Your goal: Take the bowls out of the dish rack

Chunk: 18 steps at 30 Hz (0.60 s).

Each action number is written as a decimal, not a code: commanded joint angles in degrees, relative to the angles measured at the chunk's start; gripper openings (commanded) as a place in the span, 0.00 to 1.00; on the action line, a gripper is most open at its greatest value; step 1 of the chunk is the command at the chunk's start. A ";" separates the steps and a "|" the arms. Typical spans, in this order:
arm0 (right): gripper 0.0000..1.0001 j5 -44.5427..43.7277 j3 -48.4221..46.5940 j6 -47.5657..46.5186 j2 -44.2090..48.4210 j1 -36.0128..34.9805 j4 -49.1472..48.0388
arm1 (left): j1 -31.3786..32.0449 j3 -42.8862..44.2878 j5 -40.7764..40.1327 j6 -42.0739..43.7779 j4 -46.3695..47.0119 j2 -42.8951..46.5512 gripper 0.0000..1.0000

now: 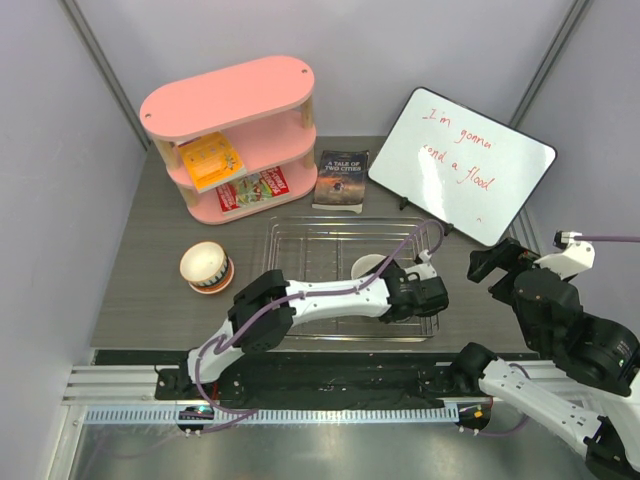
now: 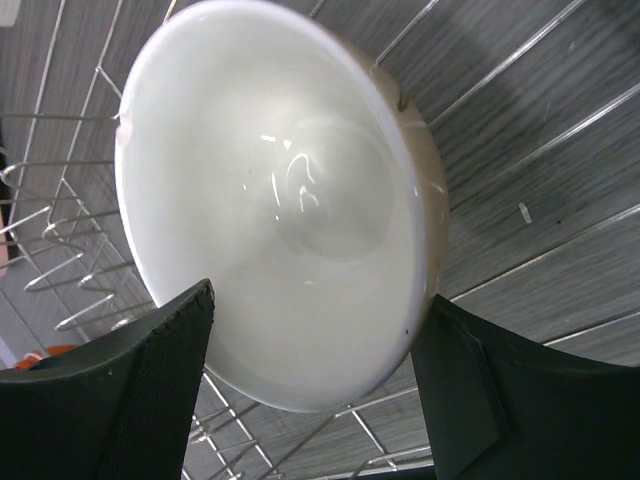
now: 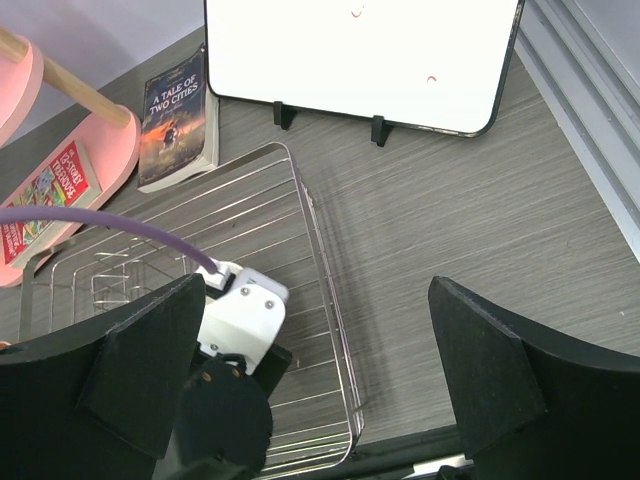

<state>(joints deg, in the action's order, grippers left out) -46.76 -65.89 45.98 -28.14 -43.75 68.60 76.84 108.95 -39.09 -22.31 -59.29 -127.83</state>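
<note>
— Where is your left hand sitting?

— I have the left hand (image 2: 318, 298) down inside the dish rack (image 1: 300, 232), spread wide. The beige bowl (image 2: 290, 200), white inside, is right at its fingertips. One finger crosses the bowl's near rim and the other stands just beside the outer wall. I can't tell whether either one presses on it.

— Is that bowl up off the wires?

— From overhead it looks seated upright on the rack floor, tucked against the hand.

— And the other bowls?

— Well away from that hand, back past its elbow and outside the rack on the tabletop (image 1: 150, 300). I see a white ribbed bowl (image 1: 205, 263) nested on an orange bowl (image 1: 222, 280). I can't make out anything beneath those.

— Your right hand?

— The right hand (image 3: 318, 290) is wide open with nothing between its fingers, hanging over bare tabletop. The rack's right rim is below it and to its left. The whiteboard (image 3: 360, 60) stands straight ahead of it, and a book (image 3: 180, 120) lies ahead to its left.
</note>
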 commanded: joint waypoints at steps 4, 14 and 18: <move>1.00 -2.19 -0.03 0.96 -0.16 -0.20 -2.06 | -0.90 0.30 1.12 3.41 4.62 4.52 0.74; 1.00 -2.11 1.46 1.05 0.10 -0.20 -2.85 | -1.08 0.65 4.99 5.34 5.94 4.08 0.41; 1.00 -2.02 1.73 1.13 0.02 -0.20 -3.12 | -1.16 0.39 5.69 5.69 6.55 4.08 0.25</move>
<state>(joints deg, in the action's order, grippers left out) -47.24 -64.42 46.37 -28.12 -43.77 67.70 75.75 108.55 -34.09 -17.39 -54.65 -126.89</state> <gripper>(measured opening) 0.996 0.326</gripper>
